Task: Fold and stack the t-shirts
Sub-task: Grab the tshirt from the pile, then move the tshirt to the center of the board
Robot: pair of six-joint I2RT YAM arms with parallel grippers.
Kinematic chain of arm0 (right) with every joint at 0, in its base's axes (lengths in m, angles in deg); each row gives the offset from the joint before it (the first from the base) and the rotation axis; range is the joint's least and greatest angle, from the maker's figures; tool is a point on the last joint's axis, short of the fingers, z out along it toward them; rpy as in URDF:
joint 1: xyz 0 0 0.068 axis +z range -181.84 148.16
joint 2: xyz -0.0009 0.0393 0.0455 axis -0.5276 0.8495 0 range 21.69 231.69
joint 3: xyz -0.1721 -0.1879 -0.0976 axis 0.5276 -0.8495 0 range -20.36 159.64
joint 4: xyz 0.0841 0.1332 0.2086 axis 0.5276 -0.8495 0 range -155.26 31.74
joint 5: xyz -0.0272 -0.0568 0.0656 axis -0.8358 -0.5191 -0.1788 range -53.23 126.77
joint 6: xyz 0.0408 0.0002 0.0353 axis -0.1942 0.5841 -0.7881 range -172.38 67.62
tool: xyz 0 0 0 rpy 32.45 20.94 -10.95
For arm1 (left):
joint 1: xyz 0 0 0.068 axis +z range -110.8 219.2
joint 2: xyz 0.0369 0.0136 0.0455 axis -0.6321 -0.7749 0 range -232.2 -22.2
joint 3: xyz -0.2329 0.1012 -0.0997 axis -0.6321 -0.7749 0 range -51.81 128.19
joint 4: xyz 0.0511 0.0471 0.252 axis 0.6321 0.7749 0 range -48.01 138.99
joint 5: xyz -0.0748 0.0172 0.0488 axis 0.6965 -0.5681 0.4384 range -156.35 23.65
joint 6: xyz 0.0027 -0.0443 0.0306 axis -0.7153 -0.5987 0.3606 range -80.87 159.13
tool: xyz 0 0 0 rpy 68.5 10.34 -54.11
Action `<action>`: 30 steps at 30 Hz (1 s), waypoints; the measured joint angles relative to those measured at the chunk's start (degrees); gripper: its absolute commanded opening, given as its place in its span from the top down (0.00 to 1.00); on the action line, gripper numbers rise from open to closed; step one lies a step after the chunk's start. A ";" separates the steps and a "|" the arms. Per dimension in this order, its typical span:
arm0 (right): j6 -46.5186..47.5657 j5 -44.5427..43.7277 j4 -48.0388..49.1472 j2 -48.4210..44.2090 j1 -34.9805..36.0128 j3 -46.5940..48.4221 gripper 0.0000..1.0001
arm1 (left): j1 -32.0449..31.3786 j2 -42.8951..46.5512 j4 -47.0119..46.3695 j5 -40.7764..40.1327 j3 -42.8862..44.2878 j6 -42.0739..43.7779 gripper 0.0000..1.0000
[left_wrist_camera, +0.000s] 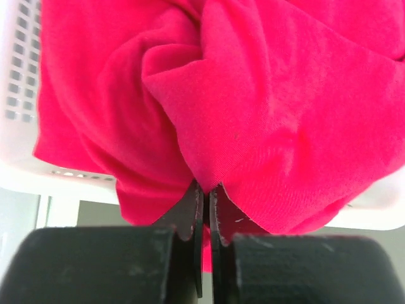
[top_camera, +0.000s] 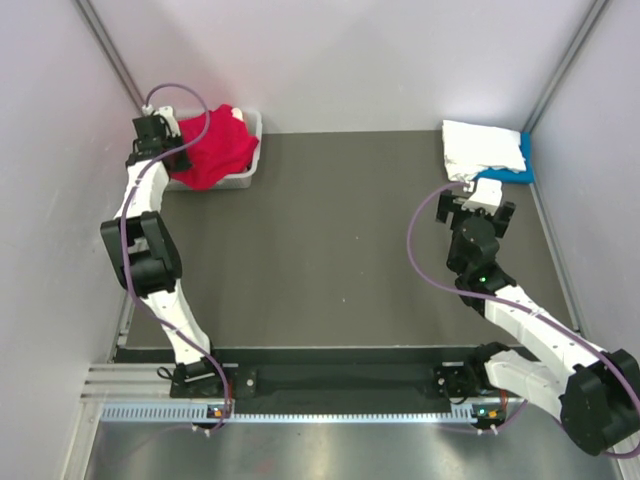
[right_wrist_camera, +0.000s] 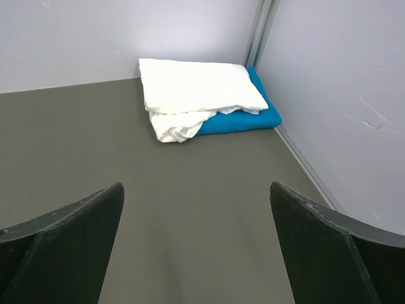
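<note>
Pale walls [top_camera: 350,60] close in a dark tabletop [top_camera: 330,260] on three sides. At its far left corner the left hand [left_wrist_camera: 204,190] is pinched shut. Its two black fingers [left_wrist_camera: 190,212] press together on the lower edge of a red shirt [left_wrist_camera: 266,95], and a fold of the cloth runs down into the narrow seam between them. The red shirt is bunched in loose folds in a white tub [left_wrist_camera: 19,69], heaped above the rim and spilling over the wall nearest the hand. The left wrist view shows the tub's wall pierced with small square holes. From above, the tub stands on the tabletop close to the back wall, with the left arm reaching up the left edge to it.

The right hand [right_wrist_camera: 196,190] is spread wide, with nothing between its fingers but bare tabletop. It sits over the right side of the tabletop and points toward the far right corner. A folded white shirt [right_wrist_camera: 196,88] lies in that corner, near the hand but apart from it. It rests on a folded blue shirt [right_wrist_camera: 247,120], which shows along the stack's right and near sides. One crumpled flap of the white shirt hangs off the stack's near left corner onto the tabletop.
</note>
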 measured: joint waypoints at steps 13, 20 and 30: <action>-0.98 2.10 -0.61 0.15 0.07 0.07 0.00 | -4.63 9.09 2.47 -3.02 -7.34 3.72 1.00; -2.08 2.08 -1.46 2.21 0.09 0.17 0.00 | -12.22 14.67 10.86 2.36 4.26 2.54 1.00; -3.04 2.64 -3.45 4.09 0.09 1.40 0.00 | -29.07 29.27 16.98 4.02 -7.72 2.73 1.00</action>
